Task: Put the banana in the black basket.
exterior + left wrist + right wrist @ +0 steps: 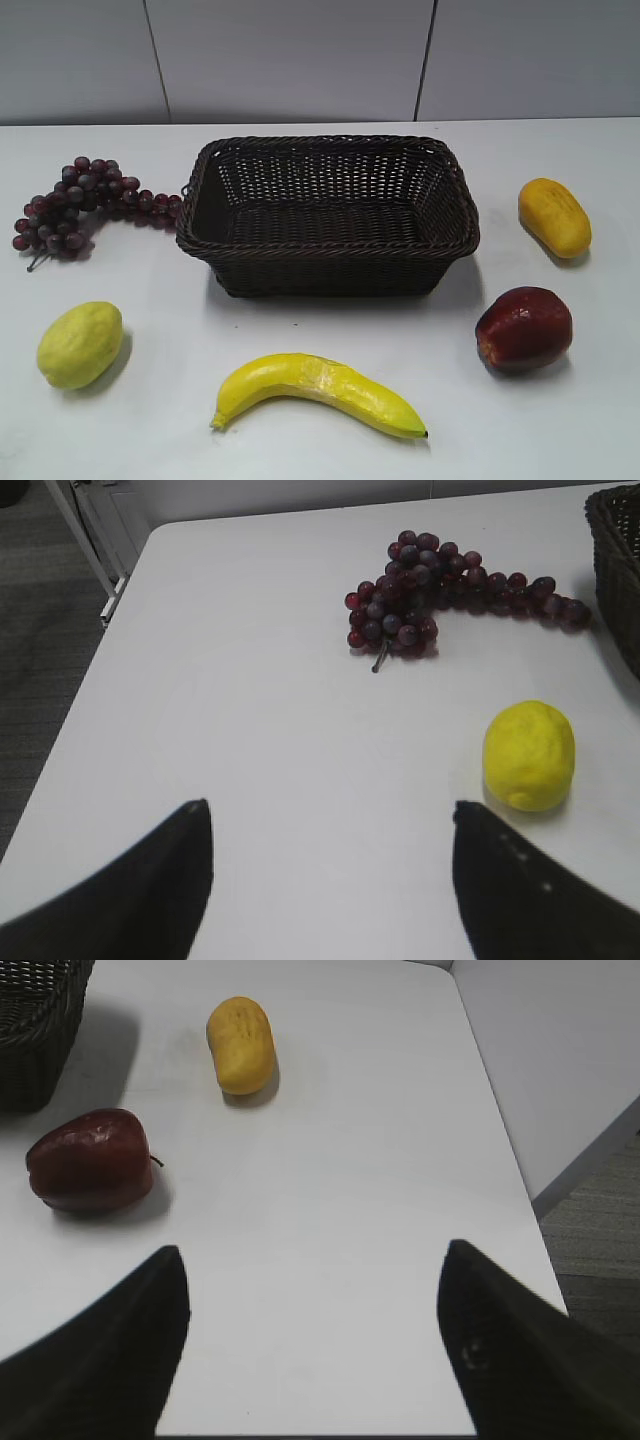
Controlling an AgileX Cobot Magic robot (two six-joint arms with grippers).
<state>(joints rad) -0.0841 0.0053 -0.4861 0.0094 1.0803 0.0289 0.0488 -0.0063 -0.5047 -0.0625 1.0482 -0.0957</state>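
Observation:
The banana (318, 392) lies on the white table in front of the black basket (328, 250), its dark tip to the right. The basket stands at the middle of the table and holds nothing. Its corner shows in the left wrist view (618, 560) and in the right wrist view (40, 1030). Neither gripper shows in the exterior view. My left gripper (330, 815) is open and empty over bare table at the left. My right gripper (315, 1260) is open and empty over bare table at the right. The banana shows in neither wrist view.
A bunch of dark red grapes (85, 200) lies left of the basket, a yellow-green lemon-like fruit (80, 344) in front of it. An orange-yellow oval fruit (554, 216) and a dark red apple (524, 328) lie to the right. The table's edges show in both wrist views.

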